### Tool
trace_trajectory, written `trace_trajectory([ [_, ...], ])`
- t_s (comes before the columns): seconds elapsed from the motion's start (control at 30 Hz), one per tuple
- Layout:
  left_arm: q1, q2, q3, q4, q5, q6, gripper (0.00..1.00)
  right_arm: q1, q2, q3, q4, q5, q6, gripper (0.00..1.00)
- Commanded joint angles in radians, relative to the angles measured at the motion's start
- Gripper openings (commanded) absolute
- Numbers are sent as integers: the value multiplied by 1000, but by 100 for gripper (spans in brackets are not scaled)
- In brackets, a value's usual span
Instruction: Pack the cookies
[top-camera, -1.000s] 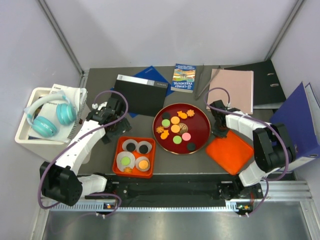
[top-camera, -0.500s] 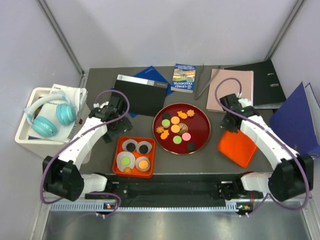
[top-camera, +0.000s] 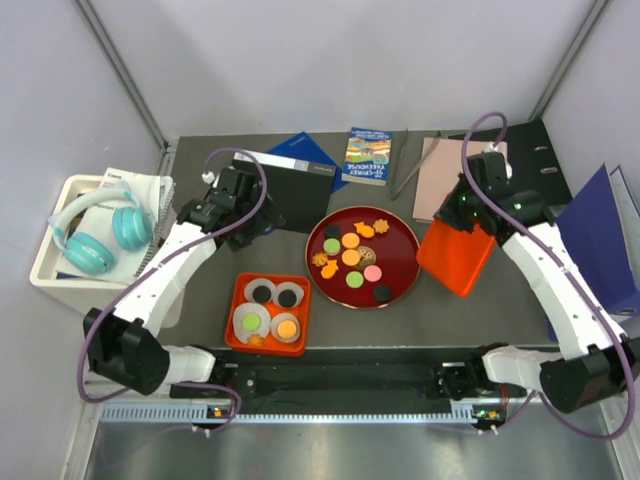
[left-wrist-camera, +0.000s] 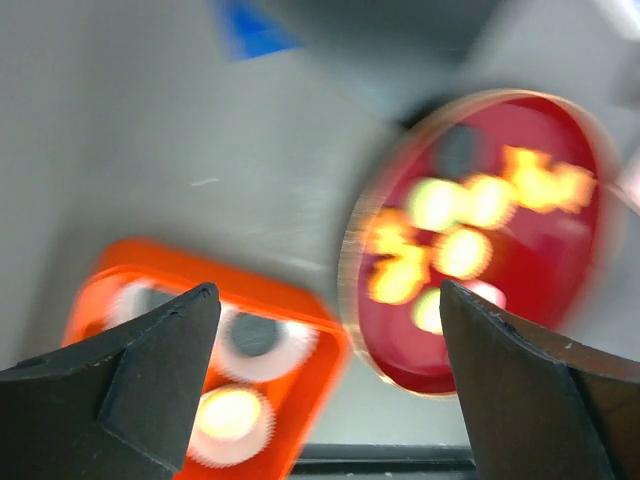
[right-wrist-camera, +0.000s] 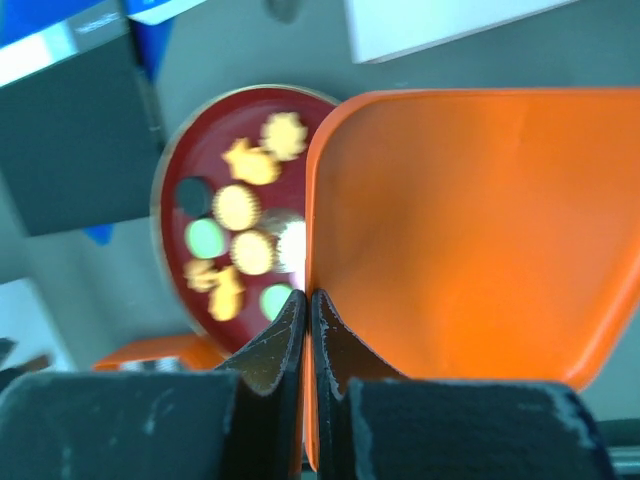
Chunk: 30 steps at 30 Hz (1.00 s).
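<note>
The cookies (top-camera: 350, 257) lie flat and face up in a loose cluster on a round red tray (top-camera: 410, 243). A few more sit in white paper cups (top-camera: 268, 307) inside an orange box (top-camera: 236, 288) on the bench (top-camera: 200, 300). Most are round discs with no long axis, so we judge that no closing direction is favoured. The flower and leaf shapes are too small for us to read their pointing. Seen from the left wrist, the left fingers (left-wrist-camera: 150, 370) are spread wide and hold nothing. The tray lies ahead of them towards the right-hand finger, and the box lies ahead towards the left-hand finger. The right fingers (right-wrist-camera: 265, 350) are pressed together on the rim of a tilted orange lid (right-wrist-camera: 460, 230), lifted off the bench. The tray sits just past the lid's edge, on those fingers' left. Both arms hover near the tray, but we judge that only the left is free to pick.
</note>
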<state>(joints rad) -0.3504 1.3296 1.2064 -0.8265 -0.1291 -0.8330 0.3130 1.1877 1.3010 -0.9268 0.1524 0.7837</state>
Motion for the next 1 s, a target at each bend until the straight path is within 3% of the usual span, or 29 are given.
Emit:
trace_trajectory([
  [0.0, -71, -113, -17, 307, 147, 81, 95, -5, 93, 165, 22, -114, 54, 0],
  [0.13, -220, -135, -44, 397, 138, 121, 97, 12, 240, 297, -6, -123, 72, 0],
  [0.4, -614, -54, -79, 507, -177, 277, 99, 80, 418, 484, -46, -146, 81, 0],
  [0.7, -781, 25, -114, 705, -372, 383, 99, 103, 549, 659, -128, -191, 65, 0],
  [0.97, -812, 54, -171, 903, -420, 419, 99, 109, 556, 664, -138, -234, 54, 0],
])
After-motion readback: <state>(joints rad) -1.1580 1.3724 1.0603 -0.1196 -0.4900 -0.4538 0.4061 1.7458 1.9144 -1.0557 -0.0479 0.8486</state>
